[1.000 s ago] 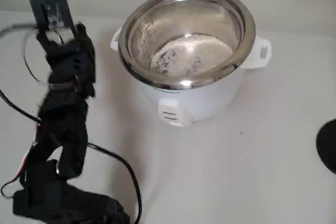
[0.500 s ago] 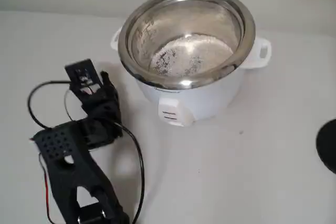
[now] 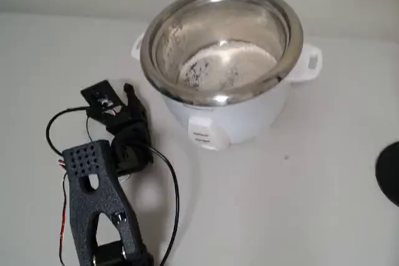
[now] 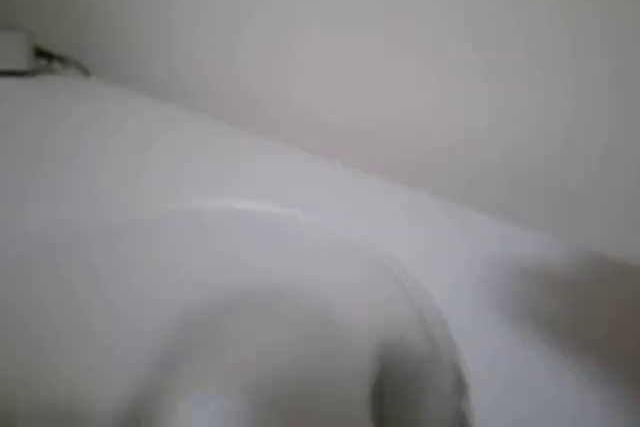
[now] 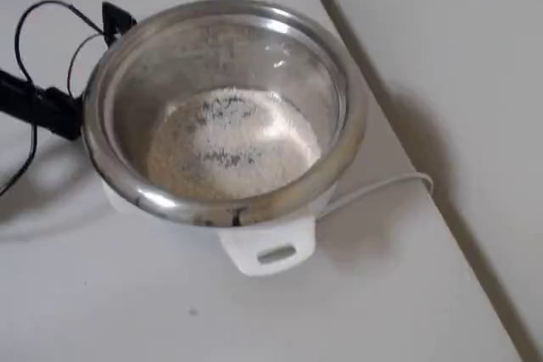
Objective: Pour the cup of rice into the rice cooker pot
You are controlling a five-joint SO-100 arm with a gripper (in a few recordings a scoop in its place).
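Rice already lying in the rice cooker pot (image 3: 221,42); arm folded low

The pot is seen up and to the right of the gripper (image 3: 128,101) in the fixed view, near; jaw state cannot be told; a blurred rounded shape, perhaps the cup, is glimpsed in the wrist view.

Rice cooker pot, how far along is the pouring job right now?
Done, it seems: cream-white rice already lies in the bottom of the rice cooker pot. In hand: nothing visible; the gripper sits low on the table left of the cooker in the fixed view, its jaw state unclear. Left: likely nothing but parking.
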